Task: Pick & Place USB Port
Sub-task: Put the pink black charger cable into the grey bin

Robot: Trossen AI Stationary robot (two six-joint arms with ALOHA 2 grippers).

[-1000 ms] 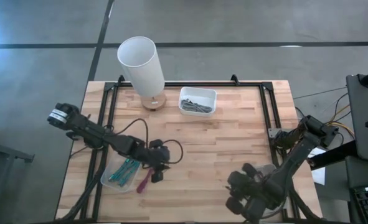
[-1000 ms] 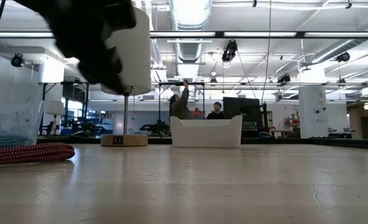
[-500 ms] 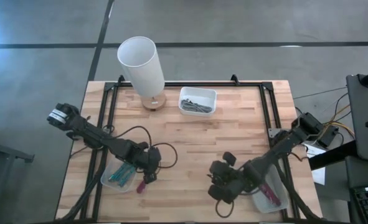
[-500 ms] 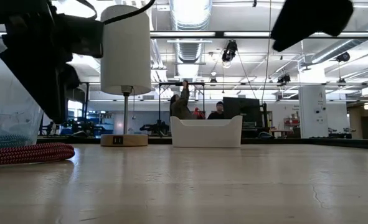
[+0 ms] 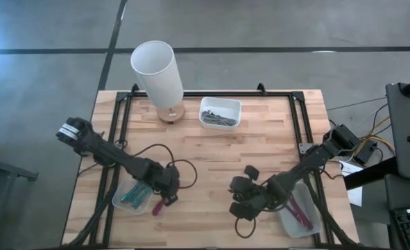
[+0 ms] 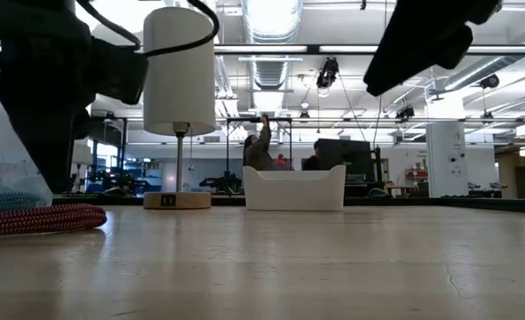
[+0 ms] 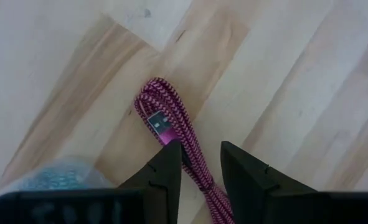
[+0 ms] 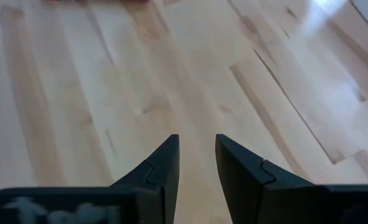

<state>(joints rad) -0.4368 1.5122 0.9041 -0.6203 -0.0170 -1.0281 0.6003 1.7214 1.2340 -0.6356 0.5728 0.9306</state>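
Tabletop [image 6: 333, 267] at eye level: braided red cable [image 6: 35, 219] near left, white lamp [image 6: 178, 107] and white tray [image 6: 295, 188] far, dark arms above.

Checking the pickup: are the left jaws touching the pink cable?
Cannot tell. In the left wrist view the pink cable runs between the left gripper jaws, contact unclear.

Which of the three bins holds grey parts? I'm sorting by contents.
The white bin at the table's far edge, beside the lamp. The clear bin near the left arm holds teal items, and the one near the right arm holds pink ones.
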